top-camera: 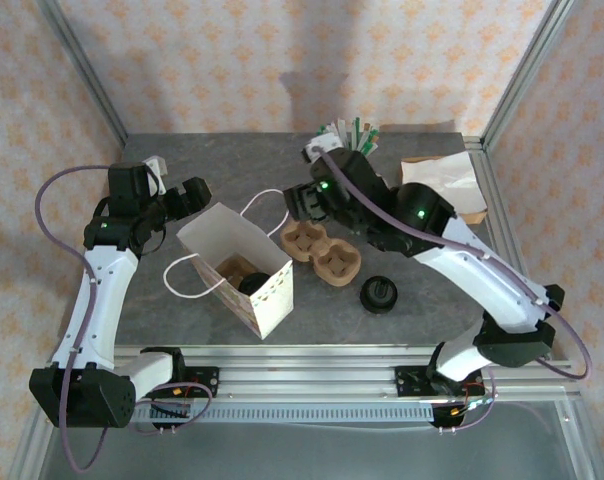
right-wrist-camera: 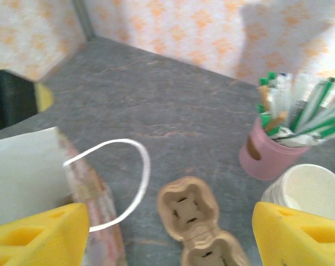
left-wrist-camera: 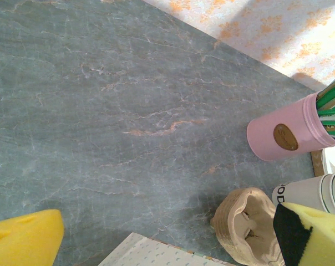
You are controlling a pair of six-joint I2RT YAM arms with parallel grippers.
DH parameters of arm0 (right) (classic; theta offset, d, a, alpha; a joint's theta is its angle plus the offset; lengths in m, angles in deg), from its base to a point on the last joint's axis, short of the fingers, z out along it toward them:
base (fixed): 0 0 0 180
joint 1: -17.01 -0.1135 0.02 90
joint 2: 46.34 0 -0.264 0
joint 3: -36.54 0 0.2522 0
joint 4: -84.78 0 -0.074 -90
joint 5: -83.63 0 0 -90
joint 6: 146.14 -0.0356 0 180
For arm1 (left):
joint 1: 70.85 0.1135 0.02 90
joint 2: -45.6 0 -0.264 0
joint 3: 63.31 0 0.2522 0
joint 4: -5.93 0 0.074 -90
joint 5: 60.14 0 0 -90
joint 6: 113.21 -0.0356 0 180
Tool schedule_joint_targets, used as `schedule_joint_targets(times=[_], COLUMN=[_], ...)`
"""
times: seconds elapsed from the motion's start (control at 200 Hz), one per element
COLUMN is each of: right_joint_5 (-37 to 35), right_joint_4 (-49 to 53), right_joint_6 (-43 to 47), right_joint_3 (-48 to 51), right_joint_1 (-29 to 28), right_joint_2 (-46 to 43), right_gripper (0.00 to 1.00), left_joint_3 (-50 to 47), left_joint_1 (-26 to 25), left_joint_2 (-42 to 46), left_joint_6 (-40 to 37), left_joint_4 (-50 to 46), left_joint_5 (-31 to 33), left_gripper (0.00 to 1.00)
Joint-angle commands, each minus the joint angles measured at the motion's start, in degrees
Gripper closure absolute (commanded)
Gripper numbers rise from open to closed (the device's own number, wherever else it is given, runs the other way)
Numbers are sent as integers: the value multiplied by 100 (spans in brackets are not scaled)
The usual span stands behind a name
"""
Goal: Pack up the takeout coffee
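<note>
While the left gripper (left-wrist-camera: 168, 221) and right gripper (right-wrist-camera: 170, 216) are seen open and empty, the takeout coffee (top-camera: 250, 284) is found inside the open white paper handled bag (top-camera: 272, 300), only its round black lid exposed.

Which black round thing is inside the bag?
The takeout coffee, down in the white bag; the other black lid sits out on the table.

Staged lab robot cell: aluminium frame (top-camera: 312, 374), patterned paper walls (top-camera: 282, 60), slate-look tabletop (top-camera: 232, 170).
</note>
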Motion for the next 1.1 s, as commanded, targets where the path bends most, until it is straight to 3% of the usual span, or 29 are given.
schedule_joint_targets(times=[0.0,0.561,0.891,1.091], right_joint_5=[-96,1671,3361,3775], right_joint_4=[-392,-1026,-2212,-2520], right_joint_6=[42,-76,-1127,-1275], right_joint_3=[352,1173,1846,1856], right_joint_1=[411,3096,4722,5087], right_joint_2=[-285,-216,-23,473], right_gripper=[23,32,47,66], left_joint_3=[34,-19,-36,-220], left_joint_1=[32,32,32,32], left_joint_2=[59,84,264,753], left_joint_6=[-144,-135,-197,-198], left_joint_4=[-93,-59,-38,195], left_joint_5=[96,96,285,690], left_gripper=[1,2,2,1])
